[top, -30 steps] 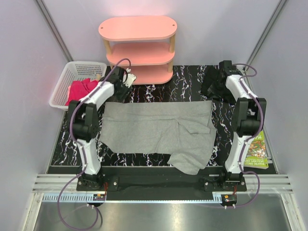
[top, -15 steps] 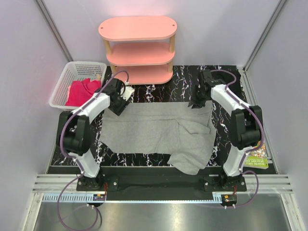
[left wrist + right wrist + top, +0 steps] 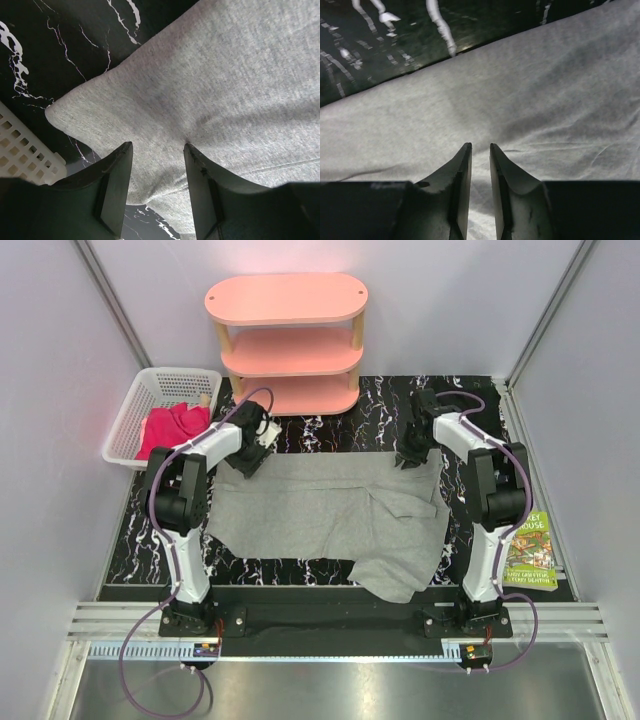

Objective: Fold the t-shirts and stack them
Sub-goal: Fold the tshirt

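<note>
2 far corners of the large mid-grey cloth t-shirt (image 3: 310,510): left gripper (image 3: 157,146) spread astride cloth; right gripper (image 3: 480,146) nearly together, cannot tell whether pinching.

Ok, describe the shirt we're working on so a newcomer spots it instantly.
Find the black marbled table in front of the pink shelf. Spread across its middle lies the grey t-shirt. Unlike the pink cloth bundled in the white basket, it is large and laid out.

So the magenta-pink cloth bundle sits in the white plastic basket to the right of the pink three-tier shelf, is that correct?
Not quite: the white plastic basket holding the magenta-pink cloth bundle stands to the left of the pink three-tier shelf, as the top external view shows.
</note>
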Available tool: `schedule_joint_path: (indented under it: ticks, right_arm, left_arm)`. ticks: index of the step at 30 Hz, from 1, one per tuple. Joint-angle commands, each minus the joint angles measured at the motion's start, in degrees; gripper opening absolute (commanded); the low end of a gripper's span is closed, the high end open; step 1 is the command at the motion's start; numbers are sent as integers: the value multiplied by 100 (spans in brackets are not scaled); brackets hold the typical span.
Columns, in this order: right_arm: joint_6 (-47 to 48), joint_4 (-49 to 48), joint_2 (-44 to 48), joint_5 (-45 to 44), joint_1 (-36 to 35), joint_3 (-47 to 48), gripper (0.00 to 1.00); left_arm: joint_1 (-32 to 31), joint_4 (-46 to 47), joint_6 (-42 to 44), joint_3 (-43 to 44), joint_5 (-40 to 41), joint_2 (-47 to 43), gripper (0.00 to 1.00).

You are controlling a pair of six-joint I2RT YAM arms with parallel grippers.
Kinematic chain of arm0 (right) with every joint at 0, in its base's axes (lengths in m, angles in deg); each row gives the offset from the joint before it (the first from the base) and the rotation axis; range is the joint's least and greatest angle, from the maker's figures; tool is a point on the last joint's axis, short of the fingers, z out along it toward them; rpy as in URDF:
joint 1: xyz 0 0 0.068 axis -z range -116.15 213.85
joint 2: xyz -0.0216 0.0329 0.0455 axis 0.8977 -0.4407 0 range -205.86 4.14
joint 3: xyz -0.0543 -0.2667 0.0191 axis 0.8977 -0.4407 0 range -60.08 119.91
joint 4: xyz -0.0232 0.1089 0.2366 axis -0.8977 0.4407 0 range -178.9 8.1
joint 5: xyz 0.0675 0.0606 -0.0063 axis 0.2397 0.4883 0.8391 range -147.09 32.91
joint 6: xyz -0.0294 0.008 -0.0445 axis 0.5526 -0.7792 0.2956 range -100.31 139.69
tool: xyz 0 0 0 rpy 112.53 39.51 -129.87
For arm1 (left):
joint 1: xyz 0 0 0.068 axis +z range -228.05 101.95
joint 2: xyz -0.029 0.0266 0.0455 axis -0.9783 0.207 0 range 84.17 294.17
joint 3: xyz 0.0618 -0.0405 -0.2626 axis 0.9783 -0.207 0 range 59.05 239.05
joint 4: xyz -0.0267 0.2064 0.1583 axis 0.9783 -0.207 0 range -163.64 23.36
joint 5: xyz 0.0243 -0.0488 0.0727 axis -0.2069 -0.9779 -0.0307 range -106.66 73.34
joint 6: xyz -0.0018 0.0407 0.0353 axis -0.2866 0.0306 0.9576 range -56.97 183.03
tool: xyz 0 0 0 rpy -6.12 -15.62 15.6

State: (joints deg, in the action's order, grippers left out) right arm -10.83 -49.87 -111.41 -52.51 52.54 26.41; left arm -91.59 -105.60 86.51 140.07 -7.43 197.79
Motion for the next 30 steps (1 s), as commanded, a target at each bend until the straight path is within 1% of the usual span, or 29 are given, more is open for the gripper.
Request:
schedule_joint_path:
  ticks: [1,4,8,14,17,20,23,26,30]
  right_arm:
    - [-85,-53,-152,-63,216,8,28]
    - [-77,-62,-117,-89,296,-89,28]
    - [-85,-62,-389,43,445,173,28]
    - [-191,-9,-951,201,481,719,28]
    - [-270,0,-1145,306,481,930,27]
    - [-279,17,-1312,359,489,1193,27]
    - [-244,122,-1522,316,507,1597,27]
    - [-209,298,-1768,307,586,2089,27]
    - [-130,492,-1919,192,656,2573,27]
  left_arm:
    - [27,-24,7,204,149,72,50]
    - [53,20,16,213,158,133,50]
    - [62,29,-2,380,193,388,50]
    - [62,-59,-55,986,307,871,50]
    - [123,-269,-81,1529,272,1118,50]
    - [176,-481,-90,1882,228,1329,50]
    - [194,-499,-63,2067,289,1434,50]
    - [203,-542,-81,2129,342,1487,49]
    - [255,-499,-81,1831,369,1225,49]
